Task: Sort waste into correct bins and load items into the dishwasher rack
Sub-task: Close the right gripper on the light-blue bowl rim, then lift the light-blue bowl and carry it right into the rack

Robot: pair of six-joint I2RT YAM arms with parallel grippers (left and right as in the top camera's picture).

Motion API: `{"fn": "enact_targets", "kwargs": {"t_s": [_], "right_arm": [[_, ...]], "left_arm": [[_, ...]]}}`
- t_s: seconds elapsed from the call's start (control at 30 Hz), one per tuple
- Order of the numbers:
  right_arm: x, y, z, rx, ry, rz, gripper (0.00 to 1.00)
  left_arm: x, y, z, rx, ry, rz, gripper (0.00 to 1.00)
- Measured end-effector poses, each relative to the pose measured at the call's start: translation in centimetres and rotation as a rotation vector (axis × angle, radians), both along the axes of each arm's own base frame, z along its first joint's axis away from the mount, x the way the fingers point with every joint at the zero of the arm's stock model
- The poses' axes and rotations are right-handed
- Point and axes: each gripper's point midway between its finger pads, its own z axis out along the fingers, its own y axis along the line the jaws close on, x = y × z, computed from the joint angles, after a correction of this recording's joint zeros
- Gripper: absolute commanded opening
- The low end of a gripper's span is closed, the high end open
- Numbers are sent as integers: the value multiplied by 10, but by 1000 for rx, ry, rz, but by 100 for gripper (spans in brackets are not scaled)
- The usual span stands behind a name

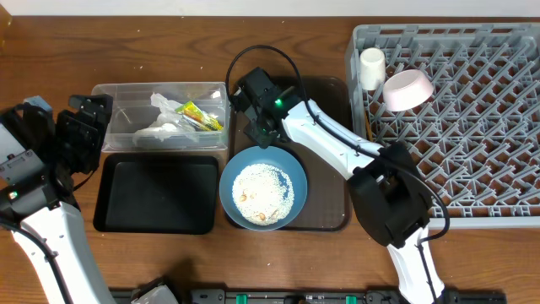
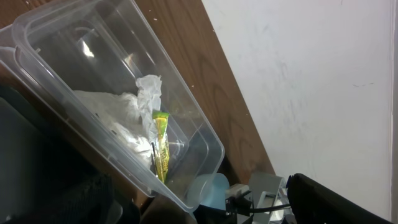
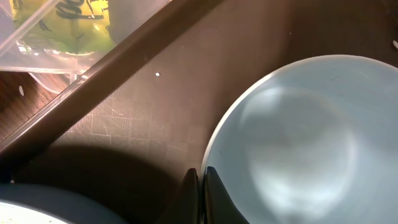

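The small light blue bowl (image 3: 298,137) is being gripped at its rim by the right pincer (image 3: 199,177), whose jaws are closed tight on the thin wall. The bowl is sitting on the far part of the brown serving tray (image 3: 155,124), just beyond the large dark blue bowl (image 1: 293,162) that is holding the rice scraps (image 1: 261,192). The left pincer (image 1: 94,127) is being held wide open and empty at the left end of the clear tub (image 1: 126,91), where the napkin (image 1: 160,127) and wrapper (image 1: 202,116) are lying. Lifting this bowl out for the dishwasher rack (image 1: 481,143) is judged to be the step in hand. A bowl pinched by one edge is likely to hang and swing, so a slow, straight rise is being called for until the tray's lip and the rice bowl are cleared. The carry to the right is best kept high enough to pass the rack's near-left wall. A free stretch of pegs near the pink bowl (image 1: 407,89) and white cup (image 1: 371,67) seems the natural target, with the bowl being tilted against the pegs before the jaws are released.
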Motion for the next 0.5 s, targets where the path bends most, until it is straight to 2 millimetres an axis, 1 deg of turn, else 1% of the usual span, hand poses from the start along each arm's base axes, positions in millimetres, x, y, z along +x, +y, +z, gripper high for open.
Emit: {"fn": "enact_targets", "kwargs": {"t_s": [0.17, 0.23, 0.3, 0.37, 0.43, 0.5], "right_arm": [[1, -1, 2, 7, -1, -21, 1], [4, -4, 14, 22, -11, -46, 1], [6, -10, 35, 48, -21, -80, 1], [4, -26, 68, 79, -26, -127, 1], [0, -49, 111, 118, -41, -179, 1], [-10, -74, 150, 159, -44, -223, 1]], "left_arm": [[0, 0, 0, 0, 0, 0, 91], [0, 0, 0, 0, -1, 0, 91], [0, 0, 0, 0, 0, 0, 91], [0, 0, 0, 0, 0, 0, 91], [0, 0, 0, 0, 0, 0, 91], [0, 0, 0, 0, 0, 0, 91]]}}
